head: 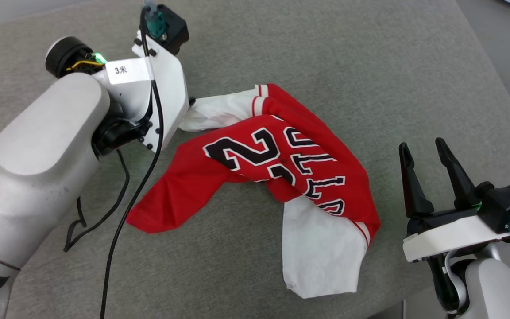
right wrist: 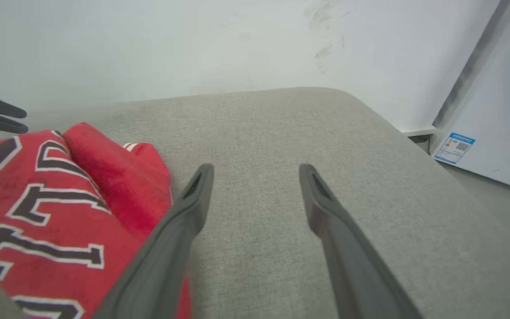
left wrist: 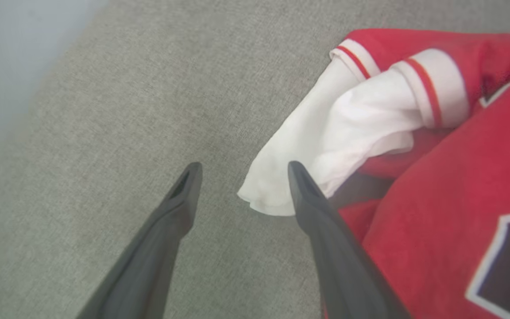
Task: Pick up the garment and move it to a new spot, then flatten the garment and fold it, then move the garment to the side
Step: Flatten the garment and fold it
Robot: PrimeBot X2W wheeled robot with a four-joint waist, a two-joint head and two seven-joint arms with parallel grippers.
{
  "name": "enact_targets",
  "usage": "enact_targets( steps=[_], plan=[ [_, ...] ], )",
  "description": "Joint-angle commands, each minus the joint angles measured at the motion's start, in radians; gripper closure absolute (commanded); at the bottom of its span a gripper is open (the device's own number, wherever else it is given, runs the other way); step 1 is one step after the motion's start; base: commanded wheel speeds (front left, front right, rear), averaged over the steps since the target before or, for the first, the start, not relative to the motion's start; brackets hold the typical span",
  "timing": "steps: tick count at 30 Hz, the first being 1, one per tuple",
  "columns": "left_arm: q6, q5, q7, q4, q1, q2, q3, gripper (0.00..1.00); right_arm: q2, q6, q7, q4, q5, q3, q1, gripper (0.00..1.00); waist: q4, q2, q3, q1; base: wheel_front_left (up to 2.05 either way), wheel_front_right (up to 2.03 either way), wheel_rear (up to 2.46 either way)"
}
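Your red BULLS 23 jersey (head: 290, 155) lies crumpled, print up, in the middle of the grey fabric surface (head: 370, 66). Your left gripper (left wrist: 242, 167) is spread wide at the white sleeve (left wrist: 326, 146), grasping nothing. Your right gripper (head: 422, 145), equally spread and empty, sits near the jersey's other side.

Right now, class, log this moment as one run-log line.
red jersey T-shirt: crumpled, unheld, on grey cushion | left gripper: open, at its white sleeve | right gripper: open, beside it

Bare grey surface (head: 370, 66) lies open around the crumpled garment (head: 184, 190).
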Motion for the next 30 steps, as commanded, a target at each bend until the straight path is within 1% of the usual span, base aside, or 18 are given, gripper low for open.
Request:
enact_targets(
  steps=[1,11,12,13,14,16,19,23,30],
  plan=[
    [-0.002,-0.012,0.007,0.01,-0.012,0.005,-0.015,0.0,0.005,-0.001,-0.012,0.011,0.013,0.004,-0.017,0.0,-0.033,0.0,0.029,-0.0001,0.0,0.0,0.0],
    [-0.001,-0.047,0.009,0.048,0.012,0.04,-0.155,0.0,0.005,-0.001,-0.047,0.066,0.026,0.01,-0.04,0.0,-0.048,0.0,0.041,-0.0001,0.0,0.0,0.0],
    [-0.002,-0.047,0.011,0.052,0.013,0.046,-0.172,0.23,0.005,-0.001,-0.047,0.068,0.023,0.01,-0.043,0.0,-0.046,0.0,0.041,-0.0001,0.0,0.0,0.0],
    [-0.002,-0.05,0.006,0.054,0.011,0.051,-0.185,0.87,0.005,-0.001,-0.049,0.069,0.021,0.01,-0.044,0.0,-0.044,0.0,0.041,-0.0001,0.0,0.0,0.0],
    [-0.002,-0.056,-0.006,0.061,0.009,0.051,-0.187,1.0,0.005,-0.001,-0.05,0.07,0.018,0.009,-0.043,0.0,-0.04,0.0,0.04,-0.0001,0.0,0.0,0.0],
    [-0.001,-0.064,-0.042,0.078,0.005,0.044,-0.178,1.0,0.005,-0.001,-0.052,0.07,0.012,0.006,-0.039,0.0,-0.03,0.0,0.037,-0.0001,0.0,0.0,0.0],
    [-0.001,-0.063,-0.124,0.113,-0.007,0.031,-0.152,1.0,0.005,-0.001,-0.045,0.07,-0.006,0.0,-0.033,0.0,-0.008,0.0,0.022,-0.0001,0.0,0.0,0.0],
    [0.005,-0.076,-0.236,0.175,-0.002,0.029,-0.107,1.0,0.005,-0.001,-0.026,0.059,-0.032,-0.012,-0.029,0.0,0.029,0.0,-0.015,-0.0001,0.0,0.0,0.0],
    [0.027,-0.109,-0.408,0.25,0.048,0.055,-0.036,1.0,0.004,-0.001,0.027,0.027,-0.077,-0.024,-0.003,0.0,0.128,0.0,-0.102,-0.0001,0.0,0.0,0.0]
  ],
)
